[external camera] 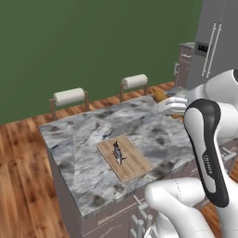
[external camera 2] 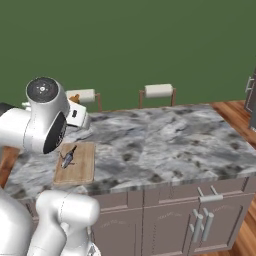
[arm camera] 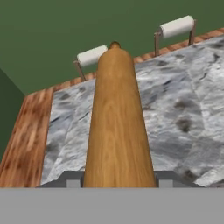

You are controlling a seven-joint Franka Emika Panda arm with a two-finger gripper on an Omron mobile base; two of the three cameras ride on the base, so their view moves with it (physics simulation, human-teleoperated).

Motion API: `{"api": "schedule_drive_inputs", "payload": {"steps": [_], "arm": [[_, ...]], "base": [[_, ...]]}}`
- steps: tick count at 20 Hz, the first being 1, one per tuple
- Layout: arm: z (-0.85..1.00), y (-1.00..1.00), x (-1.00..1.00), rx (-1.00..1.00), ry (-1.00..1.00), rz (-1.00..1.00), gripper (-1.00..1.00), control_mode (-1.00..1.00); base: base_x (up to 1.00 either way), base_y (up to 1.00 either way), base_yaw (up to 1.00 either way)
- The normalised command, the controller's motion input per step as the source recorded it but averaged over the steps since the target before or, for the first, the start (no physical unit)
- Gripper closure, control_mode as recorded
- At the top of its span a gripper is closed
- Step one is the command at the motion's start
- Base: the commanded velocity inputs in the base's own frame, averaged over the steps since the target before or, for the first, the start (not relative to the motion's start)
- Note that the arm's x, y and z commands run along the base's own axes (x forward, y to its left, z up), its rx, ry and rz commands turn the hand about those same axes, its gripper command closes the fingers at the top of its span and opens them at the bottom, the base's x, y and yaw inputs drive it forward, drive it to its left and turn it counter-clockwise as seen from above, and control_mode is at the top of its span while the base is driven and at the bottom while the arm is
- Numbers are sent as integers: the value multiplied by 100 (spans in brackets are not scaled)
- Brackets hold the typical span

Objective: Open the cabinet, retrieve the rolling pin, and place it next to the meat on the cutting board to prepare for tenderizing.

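Above the marble island (external camera: pixel 153 125), gripper (arm camera: pixel 118 181) clamped around the rolling pin (arm camera: pixel 117 127).

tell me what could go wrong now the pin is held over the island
1. The tool holds the pin near its middle, so either free end may sag or swing.
2. The meat sits mid-board, so lowering the pin could knock it.
3. Released on the marble counter, the pin may roll.
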Motion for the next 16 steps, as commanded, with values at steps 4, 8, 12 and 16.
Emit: {"api": "schedule_drive_inputs", "payload": {"steps": [4,8,12,16], "arm": [[-9,-2,0,1,0,0,100,-100],[-15,-3,0,2,1,0,100,-100],[-32,-3,0,2,12,0,100,-100],[-38,0,0,0,22,0,100,-100]], "base": [[0,0,0],[0,0,0],[0,0,0],[0,0,0]]}}
